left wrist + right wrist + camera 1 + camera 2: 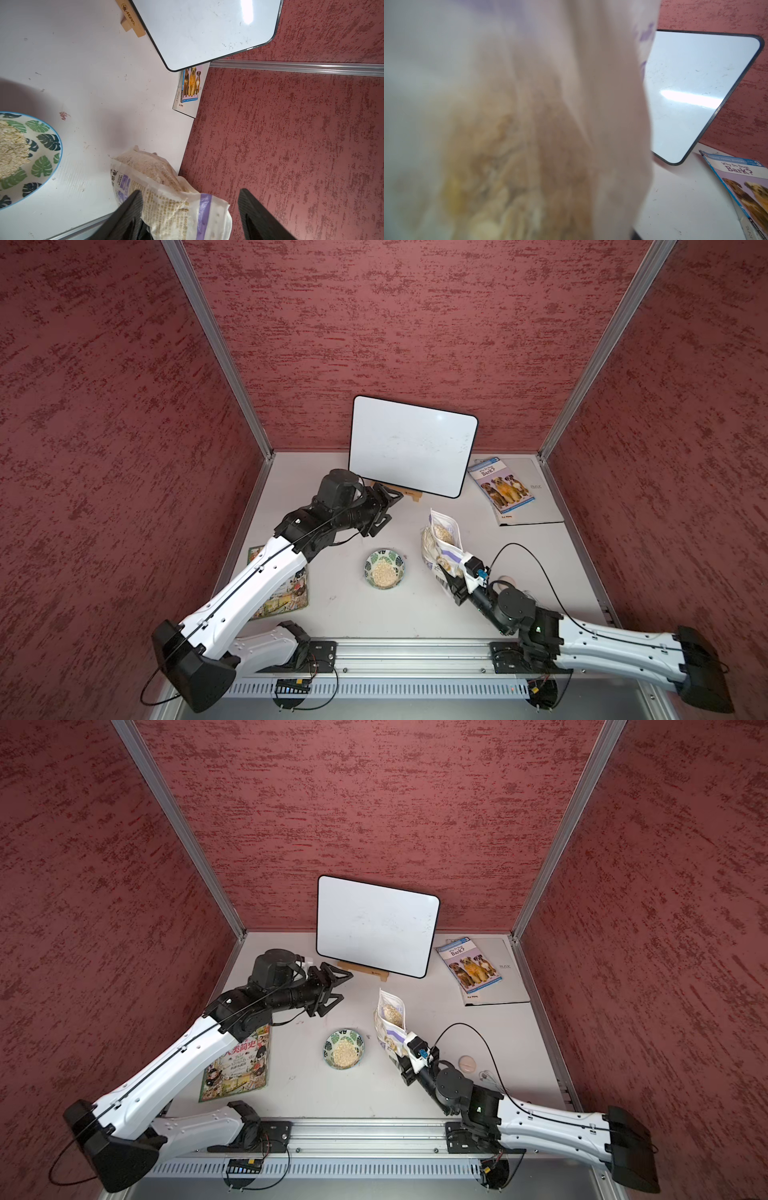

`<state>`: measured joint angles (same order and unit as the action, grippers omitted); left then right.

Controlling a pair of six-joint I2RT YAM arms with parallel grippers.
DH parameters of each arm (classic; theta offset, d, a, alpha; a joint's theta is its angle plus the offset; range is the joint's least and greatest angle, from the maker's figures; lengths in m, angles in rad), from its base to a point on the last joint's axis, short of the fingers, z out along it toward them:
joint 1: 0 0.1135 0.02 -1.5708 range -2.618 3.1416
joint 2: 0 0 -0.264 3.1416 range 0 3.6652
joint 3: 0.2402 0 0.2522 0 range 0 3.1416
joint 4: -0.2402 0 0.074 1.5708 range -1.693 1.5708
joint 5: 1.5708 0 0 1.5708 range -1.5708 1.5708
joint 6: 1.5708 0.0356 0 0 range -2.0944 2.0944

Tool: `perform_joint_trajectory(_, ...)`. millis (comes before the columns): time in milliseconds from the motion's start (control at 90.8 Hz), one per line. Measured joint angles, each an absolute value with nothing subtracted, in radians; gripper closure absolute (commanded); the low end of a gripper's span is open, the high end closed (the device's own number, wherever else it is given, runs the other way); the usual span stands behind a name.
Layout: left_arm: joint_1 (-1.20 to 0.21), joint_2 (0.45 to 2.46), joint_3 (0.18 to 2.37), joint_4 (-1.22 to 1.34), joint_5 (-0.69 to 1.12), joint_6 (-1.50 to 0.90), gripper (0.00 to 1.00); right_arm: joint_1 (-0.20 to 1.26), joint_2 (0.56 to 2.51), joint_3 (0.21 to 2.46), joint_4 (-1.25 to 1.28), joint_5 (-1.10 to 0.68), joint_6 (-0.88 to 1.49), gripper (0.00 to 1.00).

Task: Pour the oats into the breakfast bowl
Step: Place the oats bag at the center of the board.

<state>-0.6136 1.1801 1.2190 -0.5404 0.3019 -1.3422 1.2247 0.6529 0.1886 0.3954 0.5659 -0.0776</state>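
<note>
Beside the breakfast bowl [390, 556], right end effector [448, 577] clamps the oats pouch [442, 531]; left end effector [395, 507] gapes.

We note the left arm raised at the elbow and reaching forward, wrist roughly level. The left gripper [390, 509] hangs empty in the air, its fingers [128, 216] well apart. The right arm lies low, forearm stretched inward. The right gripper [451, 577] clamps the lower part of the oats pouch [442, 531].

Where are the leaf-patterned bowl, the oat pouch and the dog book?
leaf-patterned bowl [381, 556]: in a top view, leafy inner wall.
oat pouch [442, 531]: in a top view, clear window.
dog book [502, 486]: in a top view, dogs on cover.
</note>
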Motion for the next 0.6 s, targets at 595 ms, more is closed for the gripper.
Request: perform_joint_trajectory(595, -0.781, 1.354, 1.417, -0.728, 0.161, -1.421, 0.43, 1.221, 0.744, 0.265, 0.368, 0.598, -0.101, 1.0)
